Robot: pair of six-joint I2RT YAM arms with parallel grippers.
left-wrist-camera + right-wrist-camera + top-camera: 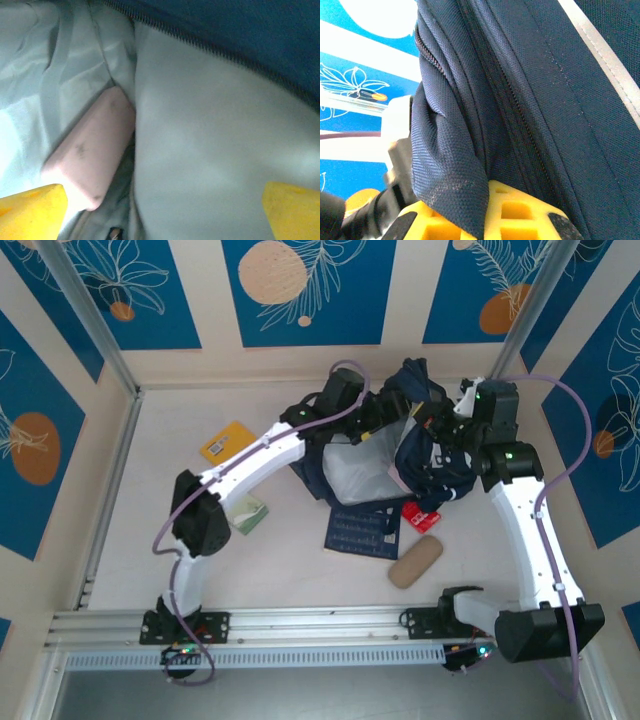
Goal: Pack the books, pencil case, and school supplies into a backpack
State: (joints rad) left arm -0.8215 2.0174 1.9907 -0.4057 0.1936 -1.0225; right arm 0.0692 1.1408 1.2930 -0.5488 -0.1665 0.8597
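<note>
Top view: backpack (440, 475) sits mid-table toward the far edge, my left tool (378, 425) in its mouth, navy book (362, 528) just nearside. Left wrist: tool spread wide, holding nothing, pink case (92, 145) between grey lining folds. Right wrist: right tool (485, 215) clamped on backpack fabric.

The backpack (545, 100) is showing dark navy fabric with a thin white stripe, and its lining (210, 150) is showing pale grey. A case (90, 150) is showing pale pink. The table (290, 570) is showing off-white. A book (228, 441) is showing yellow-orange, another book (362, 530) navy with white print, one packet (420, 516) red, another packet (248, 513) pale green, a pencil case (415, 562) tan. The wall panels (300, 290) are showing blue with orange discs and white leaf outlines.
</note>
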